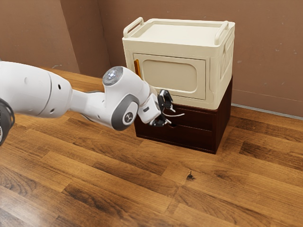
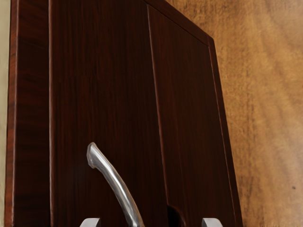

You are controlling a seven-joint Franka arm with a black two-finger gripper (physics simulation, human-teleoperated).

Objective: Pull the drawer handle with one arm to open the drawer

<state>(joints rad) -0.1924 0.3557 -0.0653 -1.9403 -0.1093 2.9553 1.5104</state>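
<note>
The curved handle [image 2: 115, 182] ran lengthwise across the upper drawer [image 2: 102, 94]. My end effector [image 1: 169, 112] was at the handle, fingers parted, one above it and one below, so I judged that closing on the handle had to precede pulling outward.

No word, number or brand name could be read. Just to the exterior view's left of the dark cabinet [image 1: 194, 137], a small pale emblem [image 1: 129, 117] stood on the arm's dark grey joint cover [image 1: 120, 109], too small to make out. Farther from the cabinet and higher up, the arm's round light-grey cap [image 1: 112, 75] carried bright specks that could not be told as a sign.
</note>
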